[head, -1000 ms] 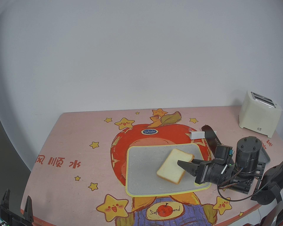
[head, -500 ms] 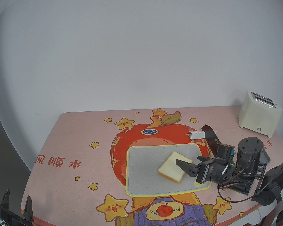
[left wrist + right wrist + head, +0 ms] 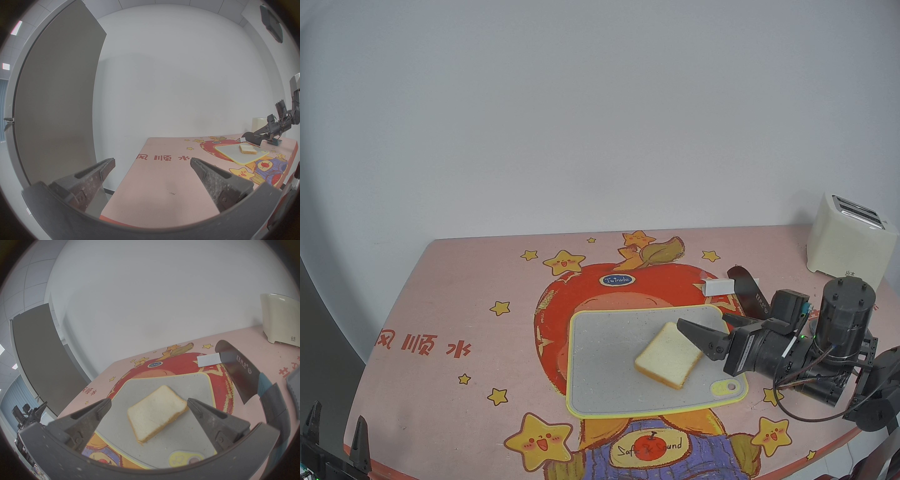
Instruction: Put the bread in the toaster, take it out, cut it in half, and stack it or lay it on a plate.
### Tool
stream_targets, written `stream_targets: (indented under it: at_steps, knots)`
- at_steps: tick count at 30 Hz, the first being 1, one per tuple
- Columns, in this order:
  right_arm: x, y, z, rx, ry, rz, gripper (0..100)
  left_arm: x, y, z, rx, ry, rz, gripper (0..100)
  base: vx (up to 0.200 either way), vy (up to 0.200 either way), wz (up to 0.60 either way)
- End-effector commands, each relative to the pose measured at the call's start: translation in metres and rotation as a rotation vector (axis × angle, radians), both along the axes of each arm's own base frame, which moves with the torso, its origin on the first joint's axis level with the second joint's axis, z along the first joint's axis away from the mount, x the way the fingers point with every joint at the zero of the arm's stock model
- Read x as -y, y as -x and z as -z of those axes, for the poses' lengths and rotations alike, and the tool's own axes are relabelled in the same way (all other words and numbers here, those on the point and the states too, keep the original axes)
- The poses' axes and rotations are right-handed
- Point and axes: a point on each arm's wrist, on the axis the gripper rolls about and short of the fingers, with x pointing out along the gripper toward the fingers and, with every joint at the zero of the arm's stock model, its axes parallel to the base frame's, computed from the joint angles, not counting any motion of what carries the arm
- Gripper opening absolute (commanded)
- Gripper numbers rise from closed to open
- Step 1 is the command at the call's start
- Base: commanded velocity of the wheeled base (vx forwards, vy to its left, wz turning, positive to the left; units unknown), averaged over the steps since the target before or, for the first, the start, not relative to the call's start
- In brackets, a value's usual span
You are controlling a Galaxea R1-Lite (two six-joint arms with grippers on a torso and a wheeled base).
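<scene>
Pale, golden-crusted bread (image 3: 669, 355) lies flat and whole on the grey cutting board (image 3: 606, 362) in the head view. The right gripper (image 3: 702, 322) hangs just beside its far corner with fingers spread, pinching nothing. A knife (image 3: 751, 290) rests on the tabletop (image 3: 456, 300) beyond the board, its blade propped on a small white block (image 3: 720, 286). The cream toaster (image 3: 850, 242) stands well apart at the far right. The left gripper (image 3: 335, 420) sits off the near left corner, spread and empty. From the left wrist view, that gripper (image 3: 151, 164) frames bare tabletop between 2 parted fingers, with the bread (image 3: 248, 149) on the board (image 3: 231, 150) far across. From the right wrist view, the right gripper (image 3: 148, 402) gapes wide over the slice (image 3: 156, 412), touching neither edge, while the knife (image 3: 240, 371) and toaster (image 3: 279, 318) lie beyond the board (image 3: 193, 387). I cannot tell whether the slice is toasted. Judging by its place on the board, the toaster step looks done. Cutting it into 2 halves and plating them are left.
</scene>
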Motion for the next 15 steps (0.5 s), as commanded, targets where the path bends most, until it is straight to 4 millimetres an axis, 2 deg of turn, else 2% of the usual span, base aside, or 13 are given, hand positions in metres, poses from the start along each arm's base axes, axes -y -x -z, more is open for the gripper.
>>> stream_targets:
  at_steps: [1,15]
  knots:
    - [0.006,0.004,-0.016,0.065,-0.025,0.001,100,0.000,-0.001,0.005,-0.010,0.000,0.000,100,0.000,0.000,0.00]
    - [0.038,0.009,-0.054,0.211,-0.008,0.077,100,0.000,-0.001,0.005,-0.010,0.000,0.000,100,0.000,0.000,0.00]
